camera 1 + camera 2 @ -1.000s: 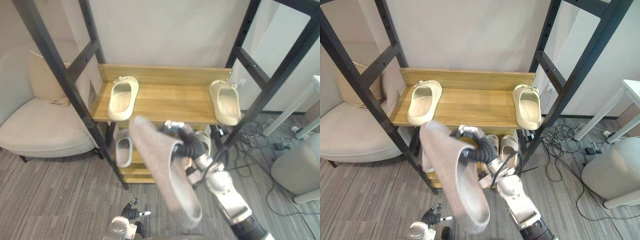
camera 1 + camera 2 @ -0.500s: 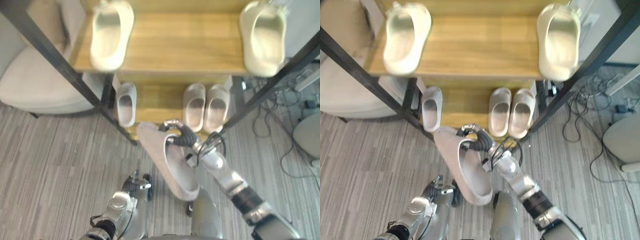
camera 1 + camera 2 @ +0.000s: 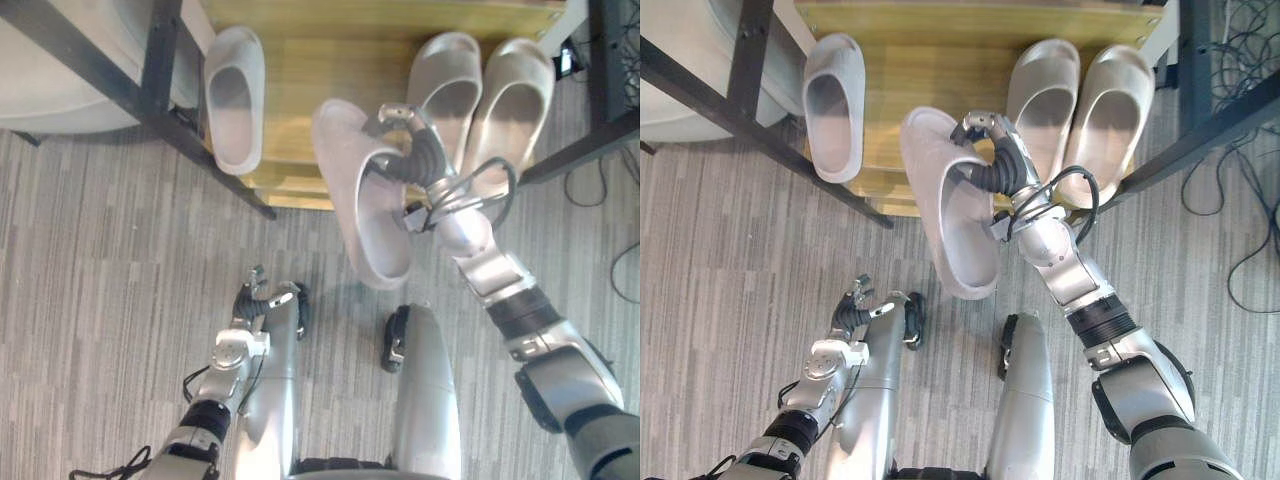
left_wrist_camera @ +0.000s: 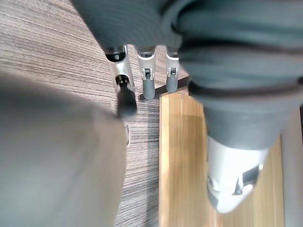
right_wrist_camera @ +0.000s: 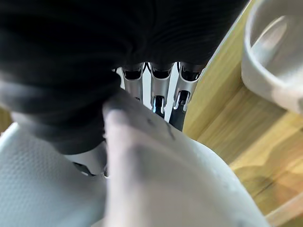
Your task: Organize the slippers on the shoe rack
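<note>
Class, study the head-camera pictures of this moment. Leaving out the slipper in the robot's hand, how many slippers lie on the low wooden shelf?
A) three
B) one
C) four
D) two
A: on the wooden shelf a lone slipper lies at the left and a pair of slippers lies side by side at the right, while the right hand grips a fourth slipper.

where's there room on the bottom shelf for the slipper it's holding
Bare wood on the bottom shelf between the lone slipper on the left and the pair on the right; the held slipper in the right hand hangs by that gap's front edge. Right end is crowded by the pair.
</note>
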Robot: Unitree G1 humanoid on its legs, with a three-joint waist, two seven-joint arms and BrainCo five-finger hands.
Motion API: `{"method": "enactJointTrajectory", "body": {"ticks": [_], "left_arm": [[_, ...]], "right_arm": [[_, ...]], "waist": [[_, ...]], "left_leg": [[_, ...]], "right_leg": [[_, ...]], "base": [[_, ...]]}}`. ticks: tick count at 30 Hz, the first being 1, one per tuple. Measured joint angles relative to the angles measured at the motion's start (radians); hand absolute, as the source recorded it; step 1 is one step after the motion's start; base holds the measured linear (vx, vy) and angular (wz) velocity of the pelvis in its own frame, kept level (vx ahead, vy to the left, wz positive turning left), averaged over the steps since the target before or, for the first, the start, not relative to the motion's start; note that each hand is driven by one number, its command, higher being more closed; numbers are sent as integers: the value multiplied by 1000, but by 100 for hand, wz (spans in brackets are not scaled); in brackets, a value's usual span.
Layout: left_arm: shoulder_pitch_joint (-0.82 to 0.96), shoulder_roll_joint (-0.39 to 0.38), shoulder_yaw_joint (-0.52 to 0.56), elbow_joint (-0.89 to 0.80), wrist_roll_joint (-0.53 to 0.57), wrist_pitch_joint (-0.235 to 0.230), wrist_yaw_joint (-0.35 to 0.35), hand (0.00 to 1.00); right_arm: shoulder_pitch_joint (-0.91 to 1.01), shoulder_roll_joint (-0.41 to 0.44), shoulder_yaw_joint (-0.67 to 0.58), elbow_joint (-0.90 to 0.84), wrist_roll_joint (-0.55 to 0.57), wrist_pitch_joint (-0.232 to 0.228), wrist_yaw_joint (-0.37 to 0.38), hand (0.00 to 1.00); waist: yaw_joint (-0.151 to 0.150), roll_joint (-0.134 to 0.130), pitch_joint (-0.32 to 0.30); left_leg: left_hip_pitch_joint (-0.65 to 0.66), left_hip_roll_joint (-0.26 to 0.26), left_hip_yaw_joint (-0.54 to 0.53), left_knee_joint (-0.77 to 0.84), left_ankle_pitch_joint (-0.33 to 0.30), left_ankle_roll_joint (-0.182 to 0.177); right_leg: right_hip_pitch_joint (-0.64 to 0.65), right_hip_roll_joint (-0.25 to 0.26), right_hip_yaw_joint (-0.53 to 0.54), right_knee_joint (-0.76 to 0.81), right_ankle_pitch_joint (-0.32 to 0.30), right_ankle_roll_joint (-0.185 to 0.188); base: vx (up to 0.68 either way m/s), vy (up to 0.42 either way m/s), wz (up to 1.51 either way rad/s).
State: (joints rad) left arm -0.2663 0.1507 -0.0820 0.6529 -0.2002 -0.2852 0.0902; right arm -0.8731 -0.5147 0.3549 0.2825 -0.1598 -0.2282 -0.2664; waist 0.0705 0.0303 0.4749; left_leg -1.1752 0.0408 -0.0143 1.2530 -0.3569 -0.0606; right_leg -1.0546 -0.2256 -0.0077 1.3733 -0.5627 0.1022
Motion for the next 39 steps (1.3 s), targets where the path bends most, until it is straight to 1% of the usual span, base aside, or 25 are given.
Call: {"method": "enactJointTrajectory", "body": {"ticks": [3, 4, 5, 7, 10, 12, 15, 16, 20, 21, 23, 28, 32, 37, 38, 39], "left_arm": [[-1, -13, 8, -37, -2, -5, 7, 0], [-1, -19, 8, -59, -21, -14, 12, 0], [-1, -20, 8, -61, -23, -15, 13, 0], [-11, -27, 8, -78, -40, -17, 17, 0], [-28, -31, 8, -82, -40, -18, 22, 0], [-30, -36, 8, -83, -40, -19, 24, 0], [-39, -44, 9, -88, -40, -33, 40, 0], [-41, -48, 9, -90, -40, -33, 40, 0], [-41, -52, 4, -103, -40, -33, 41, 0], [-42, -54, 4, -105, -40, -32, 41, 0], [-42, -57, 4, -105, -40, -32, 41, 0], [-42, -71, 1, -104, -40, -30, 42, 0], [-45, -86, 4, -103, -40, -26, 44, 0], [-45, -99, 4, -89, -52, -24, 44, 0], [-45, -101, 5, -84, -63, -24, 44, 0], [-45, -101, 6, -80, -72, -24, 44, 0]], "right_arm": [[-48, -4, -15, 51, -7, 14, -31, 100], [-80, -6, -40, 82, -39, 24, -57, 100], [-84, -7, -42, 88, -39, 25, -60, 100], [-131, -11, -66, 143, -45, 48, -87, 100], [-199, -13, -79, 205, -76, 61, -128, 100], [-223, -14, -79, 228, -78, 67, -139, 100], [-270, -16, -82, 259, -79, 80, -161, 100], [-275, -16, -92, 267, -80, 80, -172, 100], [-316, -16, -117, 320, -84, 84, -191, 100], [-330, -16, -118, 333, -86, 92, -203, 100], [-338, -15, -118, 346, -88, 96, -210, 100], [-354, -17, -120, 368, -105, 105, -224, 100], [-386, -14, -120, 406, -105, 112, -224, 100], [-388, -11, -120, 429, -105, 121, -223, 100], [-398, -5, -120, 445, -104, 121, -223, 0], [-407, -3, -119, 453, -104, 122, -223, 0]], "waist": [[16, 0, 1], [28, 0, 2], [29, 0, 2], [38, 0, 2], [43, 0, 2], [43, 0, 2], [47, 1, 1], [50, 0, 1], [61, 2, 0], [64, 3, 0], [66, 3, -2], [71, 3, -18], [90, 3, -20], [100, 2, -39], [102, 3, -40], [104, 3, -40]], "left_leg": [[-40, -3, -1, 15, 0, 0], [-68, -5, -2, 22, 0, 0], [-71, -5, -2, 23, 0, 0], [-103, -14, -12, 28, 2, -4], [-127, -21, -21, 35, 3, -5], [-132, -22, -19, 38, 3, -5], [-153, -25, -23, 43, 3, -5], [-157, -31, -23, 44, 3, -5], [-169, -35, -27, 50, 3, -6], [-172, -37, -29, 50, 4, -6], [-174, -42, -31, 49, 4, -6], [-191, -68, -52, 50, 10, -15], [-193, -72, -61, 49, 14, -22], [-206, -89, -82, 48, 22, -35], [-206, -89, -84, 47, 24, -38], [-206, -90, -85, 45, 25, -40]], "right_leg": [[-40, -3, 4, 21, -7, 1], [-66, -4, 2, 31, -11, 1], [-69, -4, 1, 32, -12, 0], [-93, -8, -8, 41, -18, -1], [-108, -21, -18, 51, -28, -1], [-111, -25, -19, 56, -35, -1], [-123, -27, -29, 60, -40, -1], [-127, -35, -30, 65, -42, -2], [-134, -39, -35, 72, -45, -4], [-134, -41, -38, 73, -47, -5], [-134, -43, -40, 74, -49, -6], [-134, -70, -66, 87, -65, -13], [-132, -72, -75, 92, -71, -21], [-133, -89, -97, 108, -85, -35], [-133, -90, -99, 110, -86, -37], [-133, -90, -100, 111, -87, -39]], "base": [[25, -35, 7], [18, -32, 8], [15, -23, 10], [32, -32, 15], [58, -36, 15], [50, -34, 12], [50, -26, 9], [33, -10, 11], [40, -12, 5], [32, -8, 6], [43, -15, 9], [60, -24, 19], [63, -23, 7], [49, -25, 16], [42, -31, 6], [55, -35, 6]]}}
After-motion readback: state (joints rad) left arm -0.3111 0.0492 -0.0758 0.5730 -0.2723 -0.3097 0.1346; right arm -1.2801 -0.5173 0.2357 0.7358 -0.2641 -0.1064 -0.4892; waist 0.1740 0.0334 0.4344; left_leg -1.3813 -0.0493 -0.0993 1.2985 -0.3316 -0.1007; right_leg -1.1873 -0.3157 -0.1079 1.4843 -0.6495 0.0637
